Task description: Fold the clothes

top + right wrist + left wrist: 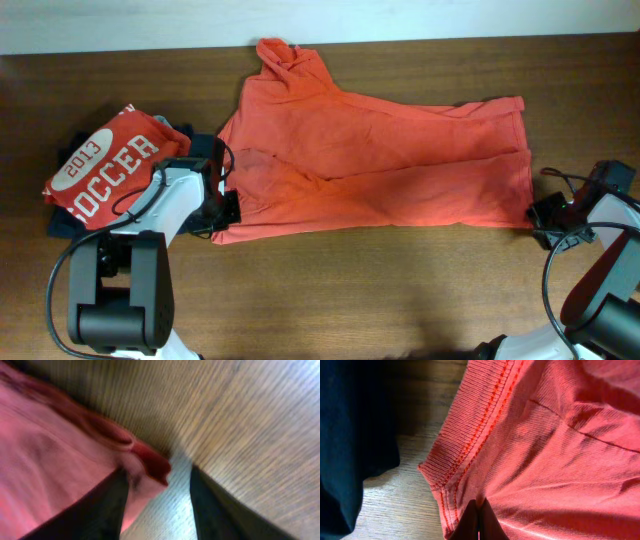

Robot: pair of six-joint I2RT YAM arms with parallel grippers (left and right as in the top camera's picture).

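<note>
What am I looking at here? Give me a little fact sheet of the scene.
surface: wooden table
main garment: orange T-shirt, spread out, partly doubled over
left gripper: shut on the T-shirt's stitched left edge
right gripper: jaws apart, the T-shirt's right corner between them
side pile: red "2013 SOCCER" shirt on dark garments

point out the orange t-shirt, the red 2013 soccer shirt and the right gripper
orange T-shirt (380, 160): overhead view, middle of its body
red 2013 soccer shirt (118, 165): overhead view, white lettering
right gripper (159, 474): right wrist view, midway between its fingertips
</note>
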